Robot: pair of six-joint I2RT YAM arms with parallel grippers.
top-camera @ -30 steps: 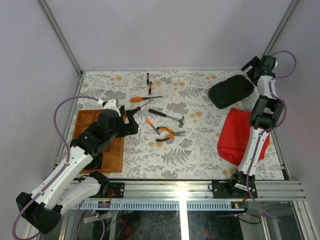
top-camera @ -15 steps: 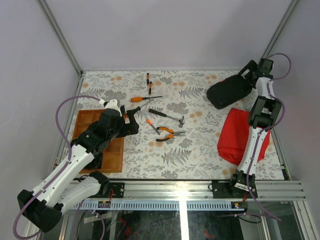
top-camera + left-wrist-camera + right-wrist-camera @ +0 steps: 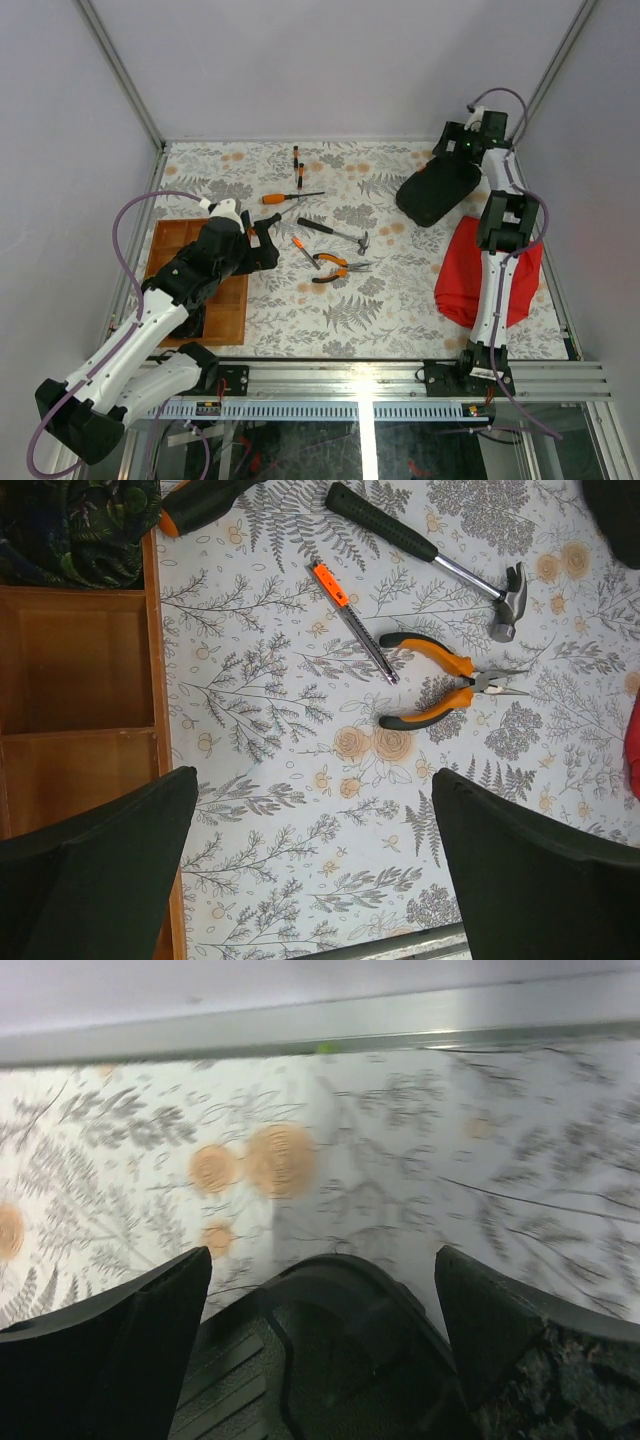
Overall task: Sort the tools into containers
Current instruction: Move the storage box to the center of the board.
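Note:
The tools lie mid-table: an orange-handled screwdriver (image 3: 285, 197), a hammer (image 3: 335, 233), pliers (image 3: 340, 268), a small orange driver (image 3: 303, 250) and two tiny drivers (image 3: 298, 165). My left gripper (image 3: 262, 248) is open and empty, beside the wooden tray (image 3: 232, 312) and left of the tools. Its view shows the pliers (image 3: 440, 680), hammer (image 3: 430, 550), small driver (image 3: 350, 620) and tray (image 3: 80, 680) beyond the open gripper (image 3: 315, 780). My right gripper (image 3: 450, 158) is open, its jaws straddling the far end of the closed black tool case (image 3: 437, 190). The case's rounded ribbed end (image 3: 350, 1350) lies between the gripper's (image 3: 320, 1260) fingers.
A red cloth (image 3: 480, 270) lies at the right, near the case. A metal frame rail (image 3: 320, 1025) runs along the table's far edge. Walls close the table on the left, back and right. A dark leaf-patterned cloth (image 3: 70, 525) lies at the tray's far end.
My right arm has swung left along the far edge, and the black case has shifted left and turned with it. My left arm has barely moved.

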